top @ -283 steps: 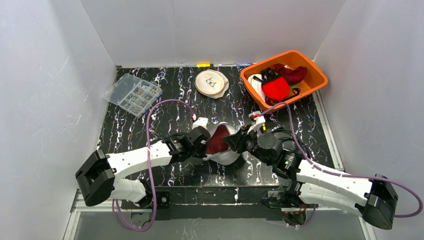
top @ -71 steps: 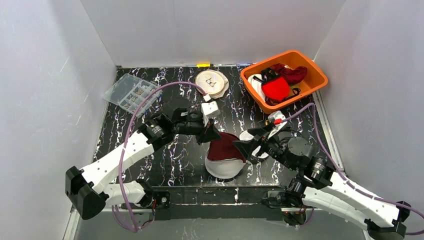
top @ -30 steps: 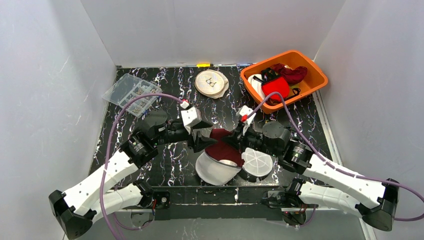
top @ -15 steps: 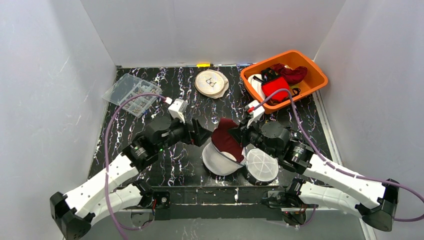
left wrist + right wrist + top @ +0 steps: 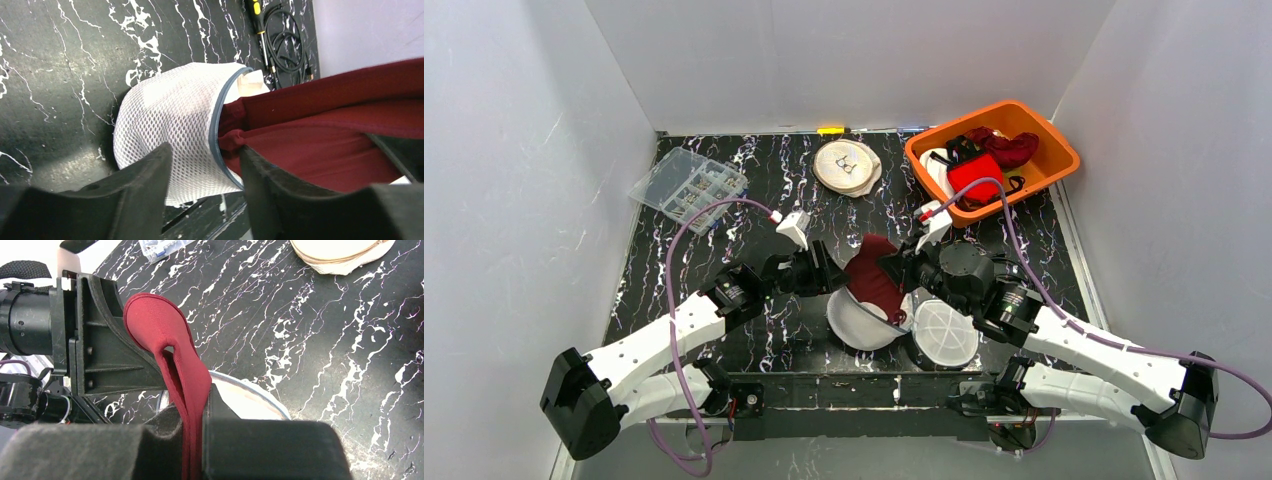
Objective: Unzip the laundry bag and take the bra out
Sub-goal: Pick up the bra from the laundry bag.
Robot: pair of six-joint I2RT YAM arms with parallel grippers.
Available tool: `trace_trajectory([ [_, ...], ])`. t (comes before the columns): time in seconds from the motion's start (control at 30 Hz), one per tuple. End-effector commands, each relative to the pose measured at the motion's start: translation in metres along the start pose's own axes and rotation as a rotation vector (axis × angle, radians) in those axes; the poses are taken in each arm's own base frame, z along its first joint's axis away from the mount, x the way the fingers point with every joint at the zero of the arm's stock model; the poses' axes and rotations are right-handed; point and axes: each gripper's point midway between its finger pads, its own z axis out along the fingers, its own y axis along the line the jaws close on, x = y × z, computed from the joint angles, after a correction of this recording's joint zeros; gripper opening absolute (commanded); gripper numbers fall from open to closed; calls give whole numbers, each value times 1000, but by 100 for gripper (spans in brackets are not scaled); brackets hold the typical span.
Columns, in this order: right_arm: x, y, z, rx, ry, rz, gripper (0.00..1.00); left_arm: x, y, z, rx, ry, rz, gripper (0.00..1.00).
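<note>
Worktop [image 5: 774, 210]: black with white veins, walled in white on three sides.
Laundry bag [image 5: 856, 325]: white mesh, near the middle of the near edge and between the two arms. Its grey zip edge gapes open towards the right arm.
Bra [image 5: 874, 272]: dark red, lifted above the bag. Its lower end is inside the bag's mouth and its upper cup is raised clear of the rim.
Right pincer [image 5: 896, 272]: pressed together on the bra's fabric. The right wrist view shows the red cloth [image 5: 160, 327] pinched between the black fingers [image 5: 225, 410].
Left pincer [image 5: 829, 275]: at the bag's left side. In its wrist view the fingers [image 5: 150, 175] stand apart, with the mesh [image 5: 170, 115] and zip edge in the gap. I cannot tell whether they press on it.
Mesh panel [image 5: 944, 333]: round and white, flat on the worktop just right of the bag, under the right arm.
Orange bin [image 5: 1064, 160]: far right corner, holding red and black garments.
Compartment box [image 5: 689, 188]: clear plastic, far left corner.
Beige round pouch [image 5: 847, 165]: at the far edge, mid-width.
</note>
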Motion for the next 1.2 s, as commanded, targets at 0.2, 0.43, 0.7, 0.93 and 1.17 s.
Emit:
trace_trajectory([
  [0.2, -25, 6, 2, -7, -106, 51, 1, 13, 1, -1, 13, 56, 24, 48],
  [0.43, -31, 4, -2, 10, -116, 46, 1, 27, 8, 6, -6, 127, 54, 36],
  [0.7, -53, -3, -15, 53, -161, 16, 1, 33, 19, 3, -37, 134, 75, 0],
  [0.93, -105, 2, -39, 65, -243, -43, 1, 30, 31, -1, -88, 102, 90, 0],
  [1.17, -146, 18, -54, 31, -294, -94, 1, 20, 31, -1, -73, 24, 111, 0],
])
